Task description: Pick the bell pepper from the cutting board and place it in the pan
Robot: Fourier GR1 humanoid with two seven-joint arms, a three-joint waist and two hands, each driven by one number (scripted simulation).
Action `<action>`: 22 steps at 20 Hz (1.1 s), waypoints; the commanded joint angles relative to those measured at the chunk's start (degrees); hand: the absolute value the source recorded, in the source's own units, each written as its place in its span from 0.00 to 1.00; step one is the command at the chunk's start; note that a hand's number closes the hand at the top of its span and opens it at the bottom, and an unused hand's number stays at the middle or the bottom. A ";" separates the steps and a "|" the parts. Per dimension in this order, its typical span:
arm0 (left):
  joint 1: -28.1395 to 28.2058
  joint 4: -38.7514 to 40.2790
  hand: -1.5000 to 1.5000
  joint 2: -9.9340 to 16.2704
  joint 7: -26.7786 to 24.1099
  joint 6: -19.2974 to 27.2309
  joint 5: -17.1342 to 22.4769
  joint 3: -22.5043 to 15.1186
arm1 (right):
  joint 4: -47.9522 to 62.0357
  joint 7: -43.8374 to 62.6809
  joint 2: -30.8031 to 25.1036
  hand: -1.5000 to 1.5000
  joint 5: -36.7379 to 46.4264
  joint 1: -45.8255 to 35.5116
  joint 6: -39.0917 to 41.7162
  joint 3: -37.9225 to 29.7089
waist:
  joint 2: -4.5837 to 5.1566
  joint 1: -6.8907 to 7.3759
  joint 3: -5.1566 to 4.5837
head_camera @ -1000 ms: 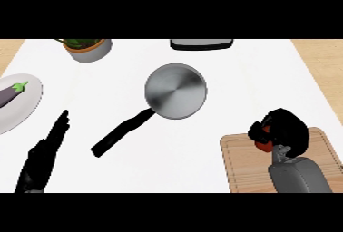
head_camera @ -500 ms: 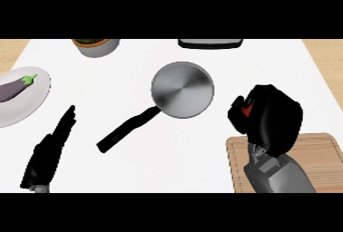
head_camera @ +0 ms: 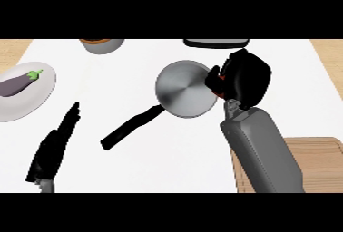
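My right hand (head_camera: 245, 80) is curled round the red bell pepper (head_camera: 218, 93), of which only a small red patch shows at the hand's lower left. The hand hangs at the right rim of the steel pan (head_camera: 185, 89), whose black handle (head_camera: 131, 128) runs down to the left. The wooden cutting board (head_camera: 316, 158) lies at the lower right, partly hidden by my right forearm, with nothing visible on it. My left hand (head_camera: 55, 147) rests open at the lower left, fingers pointing up.
A white plate (head_camera: 16, 105) with a purple eggplant (head_camera: 21, 83) sits at the left edge. A grey plant pot (head_camera: 102, 44) and a dark appliance (head_camera: 216, 43) stand at the counter's far edge.
My right hand has lifted the bell pepper off the cutting board and carried it up and left to the pan's right rim. The left hand stays resting.
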 commanded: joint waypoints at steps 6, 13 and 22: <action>-0.39 -0.32 0.50 -0.87 -0.32 -0.46 -0.97 -1.59 | 31.93 -8.00 0.73 1.00 -9.40 -13.77 -17.46 -11.72 | 0.72 1.59 0.05; -2.42 0.43 0.50 1.02 -0.26 -2.98 1.07 0.24 | 50.92 -11.98 0.73 1.00 -13.85 -22.51 -19.00 -13.95 | 1.45 3.71 0.03; -4.16 0.56 0.50 -1.61 0.21 -2.07 -1.02 -3.24 | 52.82 -26.13 0.74 0.00 -37.94 -17.81 -30.31 -26.81 | 1.99 5.58 0.34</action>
